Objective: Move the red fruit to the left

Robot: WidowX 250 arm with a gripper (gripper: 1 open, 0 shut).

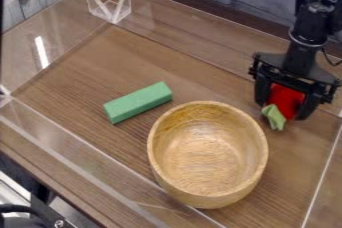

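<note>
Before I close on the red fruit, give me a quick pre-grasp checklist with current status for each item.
1. Tool open: ok, jaws stand wide.
2. Tool over the red fruit: ok, the fruit sits between the fingers, tool pointing down.
3. Fruit free on the table: ok, not yet gripped.
4. Fingers low enough to grip: cannot tell from this one view.
5. Path to the left: not ok for a straight slide; the bowl sits close on the left and the green block lies beyond it, so lift first.
6. Clear wall on the right: cannot tell how much room the tool has.
</note>
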